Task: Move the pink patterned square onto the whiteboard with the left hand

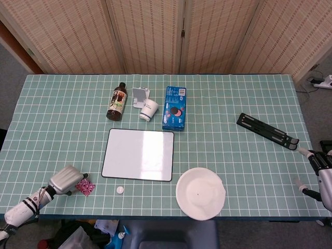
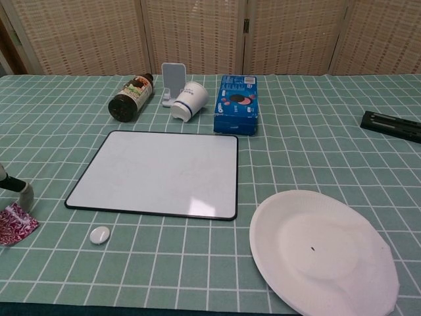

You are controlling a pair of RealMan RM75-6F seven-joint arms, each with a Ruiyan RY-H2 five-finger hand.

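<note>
The pink patterned square (image 1: 84,187) is held in the left hand's fingers, just starting to lift off the green checked tablecloth (image 1: 233,155) near the front left corner of the table, well apart from the whiteboard (image 1: 138,154) and not on it. The left hand (image 1: 65,180) is sitting just beside the square on its left, with a dark fingertip at the square's upper edge. The whiteboard is lying blank, black-framed, further in toward the table's middle. A small white round button-like piece (image 1: 120,190) is resting between the square and the paper plate (image 1: 200,193), which is sitting at the front edge. Behind the whiteboard, a dark brown bottle (image 1: 116,101) is lying on its side with a label too small to read, next to a small white stand (image 1: 139,97) and a tipped white cup (image 1: 149,110) with a blue band. A blue box (image 1: 174,107) with round dark cookies pictured on it is lying beside the cup; its writing cannot be read. A black folding stand (image 1: 267,130) is lying toward the right edge. The right hand (image 1: 319,174) is hanging off the right side of the table with its fingers apart, holding nothing.
</note>
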